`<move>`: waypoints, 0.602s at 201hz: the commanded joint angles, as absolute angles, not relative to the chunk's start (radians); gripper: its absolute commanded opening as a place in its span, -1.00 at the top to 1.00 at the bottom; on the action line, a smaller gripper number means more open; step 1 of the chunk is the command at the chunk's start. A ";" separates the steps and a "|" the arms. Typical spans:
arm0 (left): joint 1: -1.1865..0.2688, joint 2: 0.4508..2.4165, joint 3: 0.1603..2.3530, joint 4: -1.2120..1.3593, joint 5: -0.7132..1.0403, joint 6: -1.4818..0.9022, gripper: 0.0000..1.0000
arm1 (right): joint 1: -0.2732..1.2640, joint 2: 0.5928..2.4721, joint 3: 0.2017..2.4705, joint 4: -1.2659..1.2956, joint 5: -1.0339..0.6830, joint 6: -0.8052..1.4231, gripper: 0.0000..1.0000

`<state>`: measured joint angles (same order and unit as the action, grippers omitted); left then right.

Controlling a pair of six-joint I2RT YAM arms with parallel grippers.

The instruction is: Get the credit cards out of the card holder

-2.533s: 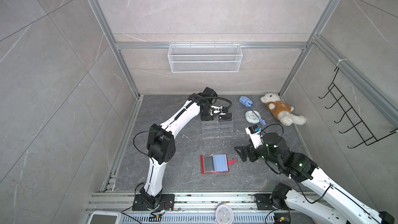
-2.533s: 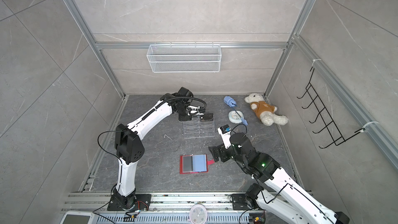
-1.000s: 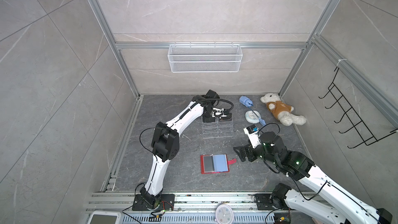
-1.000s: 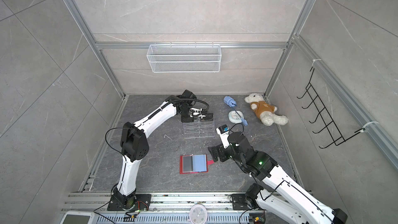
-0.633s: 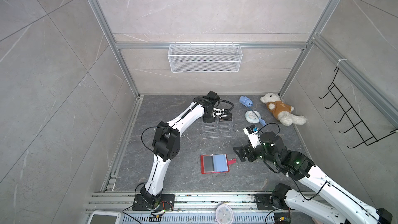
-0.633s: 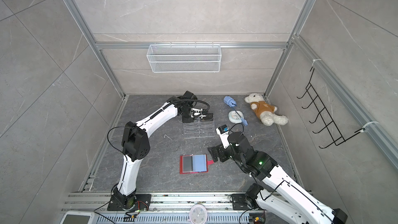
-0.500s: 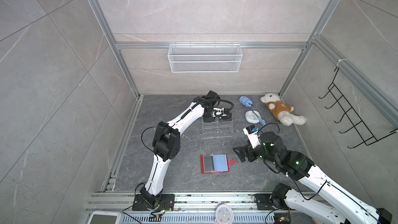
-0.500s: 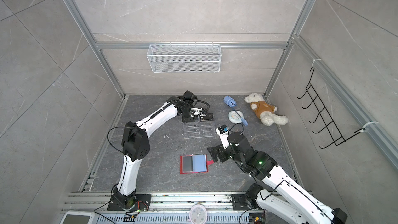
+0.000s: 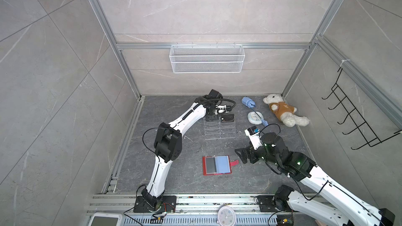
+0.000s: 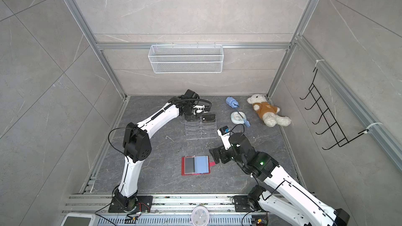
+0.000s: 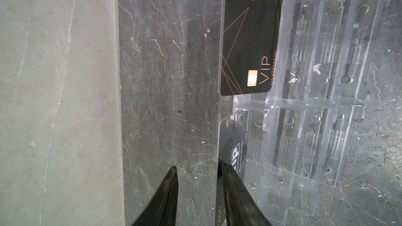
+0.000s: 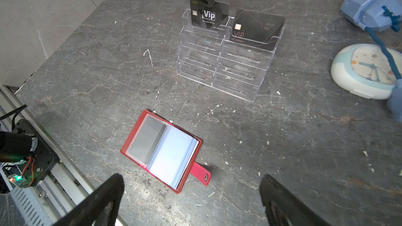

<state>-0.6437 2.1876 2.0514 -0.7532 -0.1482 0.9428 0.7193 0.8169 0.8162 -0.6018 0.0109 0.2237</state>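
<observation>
Dark grey stone-look desk (image 9: 165, 107) has a clear acrylic tiered stand (image 9: 219, 131) sitting toward the far middle. Right of it there's a pale round clock (image 9: 253, 117) lying face up with a blue strap across it, and a chunky blue plastic thing (image 9: 247, 101) just beyond that. Far right corner: white teddy bear (image 9: 280, 109) in a brown shirt, lying down. White wire basket (image 9: 206, 61) on the back wall, black hook rack (image 9: 356, 125) on the right wall, another little clock (image 9: 226, 215) at the near edge.

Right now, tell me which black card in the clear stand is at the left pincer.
The card marked "Vip" in a white box, right at the left pincer; the gold-lined "VIP" card stands alone beside it.
</observation>
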 commanded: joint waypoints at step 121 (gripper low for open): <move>-0.633 1.705 1.715 -0.299 -0.109 0.484 -0.35 | 0.719 0.746 0.792 -0.568 0.022 0.261 -0.99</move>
